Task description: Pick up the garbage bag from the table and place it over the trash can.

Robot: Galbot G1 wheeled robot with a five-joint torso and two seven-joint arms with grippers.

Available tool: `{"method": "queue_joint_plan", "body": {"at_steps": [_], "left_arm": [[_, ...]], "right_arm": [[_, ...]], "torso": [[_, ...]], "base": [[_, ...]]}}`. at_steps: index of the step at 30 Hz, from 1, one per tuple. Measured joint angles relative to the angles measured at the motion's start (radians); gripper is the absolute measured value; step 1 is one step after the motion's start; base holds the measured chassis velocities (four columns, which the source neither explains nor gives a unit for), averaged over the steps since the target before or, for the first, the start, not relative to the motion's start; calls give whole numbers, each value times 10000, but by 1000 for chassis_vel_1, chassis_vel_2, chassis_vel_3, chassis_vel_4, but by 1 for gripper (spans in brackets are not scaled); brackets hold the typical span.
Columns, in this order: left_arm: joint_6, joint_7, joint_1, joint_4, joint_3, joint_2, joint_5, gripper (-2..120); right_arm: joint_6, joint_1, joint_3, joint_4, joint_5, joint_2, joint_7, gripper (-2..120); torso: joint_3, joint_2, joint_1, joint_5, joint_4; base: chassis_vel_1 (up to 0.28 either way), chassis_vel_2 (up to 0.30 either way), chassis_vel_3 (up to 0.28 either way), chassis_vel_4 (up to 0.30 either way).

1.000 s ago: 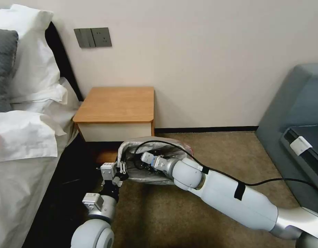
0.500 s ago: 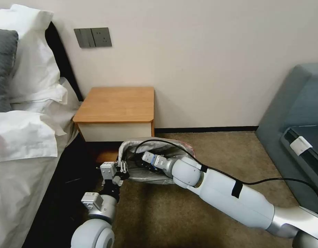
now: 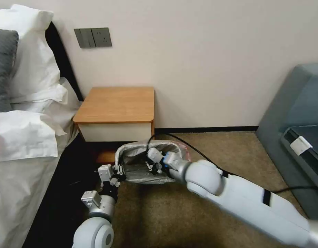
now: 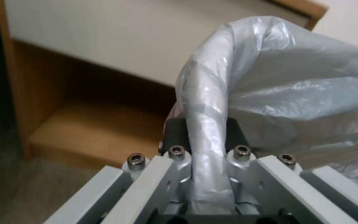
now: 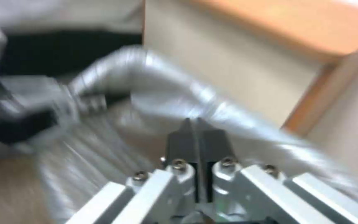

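Observation:
The garbage bag (image 3: 144, 177), thin grey crinkled film with a pinkish edge at its right, is draped over the trash can, which stands on the carpet in front of the table (image 3: 117, 103) and is mostly hidden under the film. My left gripper (image 3: 119, 171) is at the can's left side, shut on the bag-wrapped rim (image 4: 207, 102), with a pad on either side (image 4: 206, 130). My right gripper (image 3: 153, 166) is rising out over the lined opening. In the right wrist view its fingers (image 5: 198, 132) are pressed together with nothing seen between them, just short of the bag (image 5: 175, 90).
A bed with white pillows (image 3: 24, 103) lies close on the left. At the right stands a grey sofa (image 3: 297, 113). A black cable (image 3: 200, 155) runs along my right arm. Bare brown carpet (image 3: 159, 220) stretches in front of the can.
My right arm has swung so that its forearm is nearer the camera, and its gripper has risen up out of the can and shifted a little right. The left gripper stays clamped on the rim.

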Motion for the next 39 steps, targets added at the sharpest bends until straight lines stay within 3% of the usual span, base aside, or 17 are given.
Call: {"method": "queue_joint_plan", "body": {"at_steps": [3, 4, 7, 12, 16, 21, 22, 25, 34, 39], "left_arm": [[535, -368, 174, -185, 102, 52, -333, 5], [535, -368, 174, -185, 102, 52, -333, 5], [1086, -838, 607, -537, 461, 199, -447, 5], [1457, -939, 1116, -805, 655, 370, -457, 5], [1899, -1052, 1447, -935, 641, 708, -718, 5], [2068, -1128, 1458, -941, 628, 735, -856, 5], [2361, -1162, 1432, -908, 635, 741, -1018, 5], [2564, -1175, 1289, -621, 649, 716, -1089, 5], [2835, -1263, 1089, -161, 665, 617, -1157, 7], [2942, -1240, 1046, -156, 658, 617, -1180, 26]], "right_arm": [[695, -1097, 953, 1190, 551, -422, 1110, 18], [695, -1097, 953, 1190, 551, -422, 1110, 18], [929, -2312, 2299, 1713, 410, -234, 2095, 34], [1104, -3242, 3519, 1821, -87, 103, 2063, 46], [1366, -4097, 4385, 1900, -607, 499, 1863, 67], [1446, -4363, 4528, 1939, -726, 604, 1805, 73], [1502, -4633, 4651, 2004, -820, 745, 1755, 84], [1543, -4782, 4744, 2025, -897, 867, 1728, 97], [1786, -5060, 4758, 1854, -1436, 948, 1237, 100], [1794, -5077, 4730, 1848, -1474, 994, 1232, 100]], "torso": [[-1, 0, -1, -3, 0], [-1, 0, -1, -3, 0], [0, 0, -1, 0, 1], [-1, 1, -1, -1, 2], [-1, 0, -1, -1, 2], [0, 0, -1, -1, 0], [0, 0, -1, -3, 1], [0, 0, -1, -4, 2], [0, 1, -1, 2, 2], [0, 1, -1, 0, 3]], "base": [[0, 0, 0, 0], [0, 0, 0, 0], [0, 0, 0, 0], [0, 0, 0, 0], [0, 0, 0, 0], [0, 0, 0, 0], [0, 0, 0, 0], [0, 0, 0, 0], [0, 0, 0, 0], [0, 0, 0, 0]]}}
